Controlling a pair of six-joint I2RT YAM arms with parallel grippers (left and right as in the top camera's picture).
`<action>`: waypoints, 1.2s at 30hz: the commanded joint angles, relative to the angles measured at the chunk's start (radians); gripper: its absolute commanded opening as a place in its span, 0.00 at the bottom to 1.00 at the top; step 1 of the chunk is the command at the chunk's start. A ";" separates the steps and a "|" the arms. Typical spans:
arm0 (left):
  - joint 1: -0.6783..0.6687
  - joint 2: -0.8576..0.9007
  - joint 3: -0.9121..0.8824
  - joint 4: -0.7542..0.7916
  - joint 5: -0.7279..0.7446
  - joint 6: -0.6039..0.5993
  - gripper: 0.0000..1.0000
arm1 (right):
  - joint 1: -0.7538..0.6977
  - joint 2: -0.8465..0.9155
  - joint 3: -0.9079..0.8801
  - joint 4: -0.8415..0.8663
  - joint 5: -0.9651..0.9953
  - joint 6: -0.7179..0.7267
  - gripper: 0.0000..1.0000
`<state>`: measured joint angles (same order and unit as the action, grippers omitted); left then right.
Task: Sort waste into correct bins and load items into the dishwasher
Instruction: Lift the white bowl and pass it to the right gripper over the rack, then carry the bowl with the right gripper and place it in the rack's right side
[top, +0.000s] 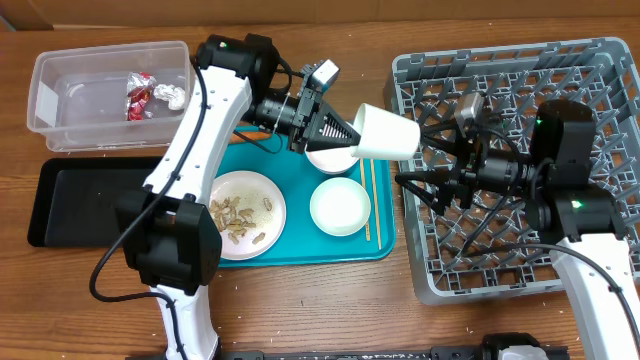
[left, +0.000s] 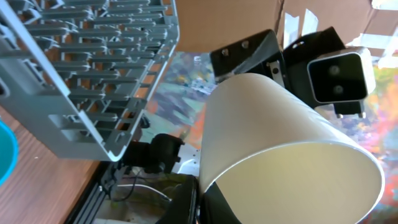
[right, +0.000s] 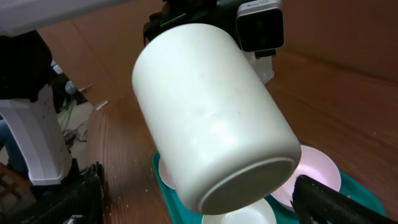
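My left gripper (top: 338, 131) is shut on the rim of a white cup (top: 386, 133) and holds it on its side in the air over the right end of the teal tray. In the left wrist view the cup (left: 273, 137) fills the lower right of the frame, with one finger inside its mouth. My right gripper (top: 418, 160) is open over the left edge of the grey dish rack (top: 560, 70), facing the cup's base. In the right wrist view the cup (right: 205, 106) hangs between my spread fingers (right: 200, 202), not touching them.
The teal tray (top: 300, 250) holds a white plate with peanut shells (top: 245, 213), a white bowl (top: 340, 205), a pale pink bowl (top: 328, 160) and chopsticks (top: 368, 205). The clear tub (top: 60, 100) holds a red foil wrapper (top: 139, 97). The black tray (top: 70, 200) lies at the left.
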<state>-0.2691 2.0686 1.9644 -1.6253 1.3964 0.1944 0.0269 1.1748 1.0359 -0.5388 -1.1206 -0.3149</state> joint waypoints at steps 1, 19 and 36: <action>-0.018 -0.029 0.012 -0.001 0.072 0.026 0.04 | -0.001 0.014 0.031 0.019 -0.053 -0.029 1.00; -0.066 -0.029 0.012 -0.001 0.071 0.007 0.04 | -0.001 0.026 0.031 0.145 -0.209 -0.117 0.88; -0.066 -0.029 0.012 -0.001 0.044 0.007 0.11 | -0.001 0.026 0.031 0.127 -0.205 -0.127 0.63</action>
<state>-0.3279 2.0686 1.9644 -1.6276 1.4467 0.1932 0.0147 1.2053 1.0359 -0.4053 -1.2701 -0.4316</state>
